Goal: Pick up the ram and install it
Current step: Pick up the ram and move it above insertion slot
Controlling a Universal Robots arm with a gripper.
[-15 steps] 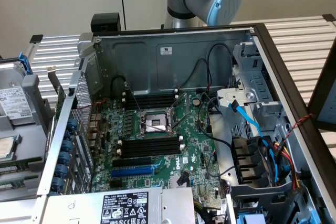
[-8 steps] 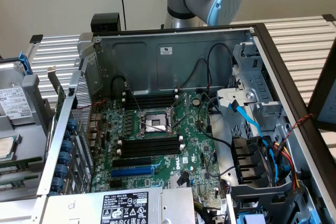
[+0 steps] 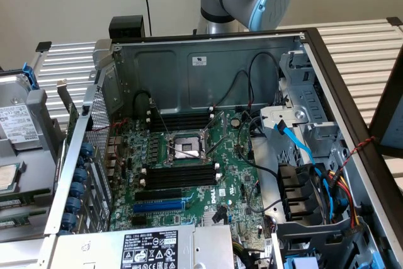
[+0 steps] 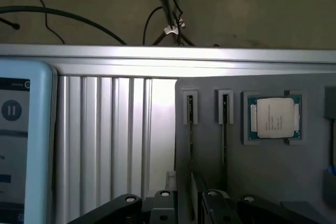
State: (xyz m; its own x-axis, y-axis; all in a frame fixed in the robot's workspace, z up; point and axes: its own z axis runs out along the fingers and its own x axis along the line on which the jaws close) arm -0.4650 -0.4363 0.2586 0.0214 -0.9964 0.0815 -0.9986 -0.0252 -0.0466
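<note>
The ram [image 4: 190, 109], apparently standing edge-on in a slot of the gray holder [image 4: 236, 177], is noted near the gripper [image 4: 185, 203] (spread of jaws cannot be told); judged light, stiff, fragile, best gripped across its flat faces mid-length.

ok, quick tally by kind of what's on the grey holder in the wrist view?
On the flat grey holder:
Narrow dark slots: 2 (I cannot tell what sits in them)
Square green-edged processor chip with a silver lid: 1
Total: 3
</note>
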